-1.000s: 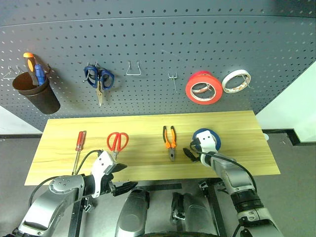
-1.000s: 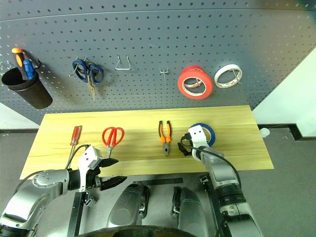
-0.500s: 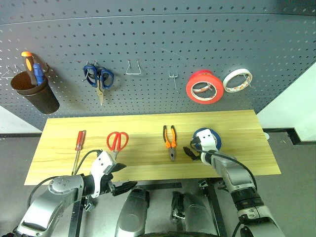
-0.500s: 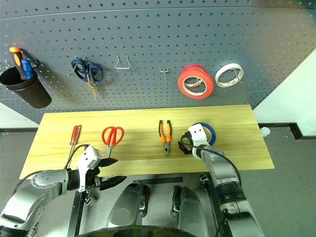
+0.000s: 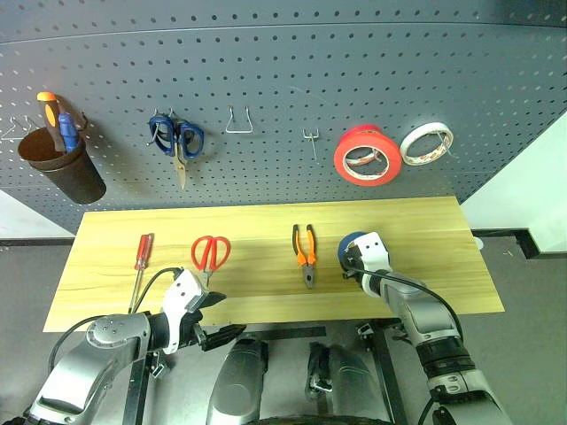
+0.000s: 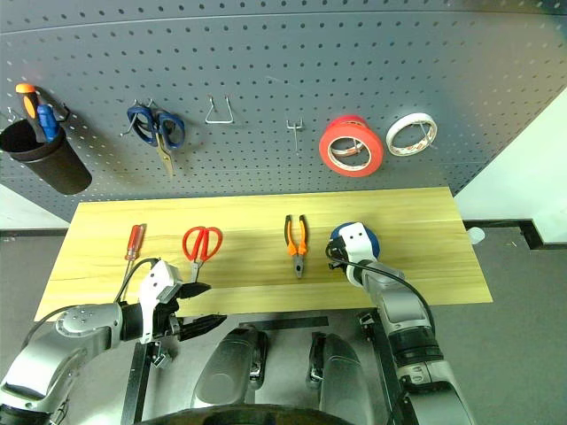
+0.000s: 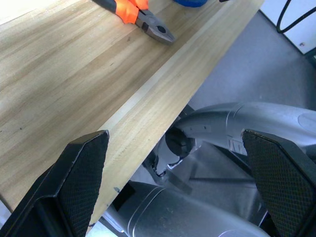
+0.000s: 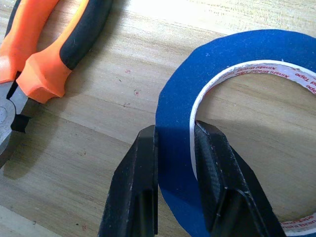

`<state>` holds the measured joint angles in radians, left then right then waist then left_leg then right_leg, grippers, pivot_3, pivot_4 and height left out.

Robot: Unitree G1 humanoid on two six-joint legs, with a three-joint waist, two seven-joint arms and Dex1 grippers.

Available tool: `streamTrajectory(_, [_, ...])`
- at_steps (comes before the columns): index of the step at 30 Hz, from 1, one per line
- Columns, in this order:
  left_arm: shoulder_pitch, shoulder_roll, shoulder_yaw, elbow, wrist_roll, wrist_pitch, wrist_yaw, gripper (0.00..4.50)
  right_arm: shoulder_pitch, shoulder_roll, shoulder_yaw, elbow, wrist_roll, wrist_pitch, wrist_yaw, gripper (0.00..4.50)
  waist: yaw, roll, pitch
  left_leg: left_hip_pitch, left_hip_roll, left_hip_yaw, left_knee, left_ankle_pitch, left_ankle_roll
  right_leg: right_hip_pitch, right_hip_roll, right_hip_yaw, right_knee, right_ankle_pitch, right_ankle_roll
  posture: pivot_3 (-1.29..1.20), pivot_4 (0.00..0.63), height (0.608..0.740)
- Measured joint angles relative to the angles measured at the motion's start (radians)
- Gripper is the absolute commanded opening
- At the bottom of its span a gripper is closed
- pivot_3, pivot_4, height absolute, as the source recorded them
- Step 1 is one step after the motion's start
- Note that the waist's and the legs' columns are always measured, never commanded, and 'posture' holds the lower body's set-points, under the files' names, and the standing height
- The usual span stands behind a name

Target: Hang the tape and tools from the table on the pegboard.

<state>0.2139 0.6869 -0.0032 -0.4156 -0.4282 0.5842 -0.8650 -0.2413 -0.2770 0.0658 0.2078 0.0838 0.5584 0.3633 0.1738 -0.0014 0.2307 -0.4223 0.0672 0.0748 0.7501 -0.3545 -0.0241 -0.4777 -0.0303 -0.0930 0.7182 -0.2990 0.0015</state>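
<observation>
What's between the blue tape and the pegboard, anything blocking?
Nothing visible. The right pincer is shut on the blue tape, one finger inside the ring and one outside. Bare table lies between it and the pegboard; a free hook hangs above.

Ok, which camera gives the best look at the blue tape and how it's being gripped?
The right wrist view: the blue tape lies flat on the table, the right gripper shut across its band, one finger outside, one inside the ring. The eye views show only a blue sliver behind that gripper; the left wrist view shows just an edge past the pliers.
</observation>
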Motion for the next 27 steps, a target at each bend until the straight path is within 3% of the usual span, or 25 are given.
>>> streamTrajectory(7, [-0.028, -0.003, 0.005, 0.006, -0.011, -0.001, 0.0, 4.5, 0.02, 0.0, -0.012, -0.034, 0.012, -0.011, 0.021, 0.67, 0.001, 0.0, 0.0, -0.002, 0.0, 0.0, 0.0, 0.0, 0.0, -0.002, 0.0, 0.0, 0.0, 0.0, 0.0, 0.42, 0.214, 0.676])
streamTrajectory(23, [-0.06, -0.049, 0.097, 0.03, -0.098, -0.08, -0.044, 4.5, 0.229, -0.085, -0.084, -0.533, 0.184, 0.065, 0.138, 0.67, 0.001, 0.0, 0.0, -0.002, 0.0, -0.001, 0.001, 0.001, -0.002, -0.001, 0.0, -0.001, 0.0, 0.0, 0.001, 0.38, 0.165, 0.676])
streamTrajectory(27, [-0.024, -0.119, 0.123, -0.008, -0.109, -0.212, -0.056, 4.5, 0.259, -0.095, -0.111, -0.611, 0.253, 0.087, 0.161, 0.67, 0.003, -0.001, -0.003, -0.002, 0.0, 0.0, 0.001, 0.001, -0.002, 0.0, 0.0, -0.001, 0.0, 0.0, 0.0, 0.38, 0.14, 0.676])
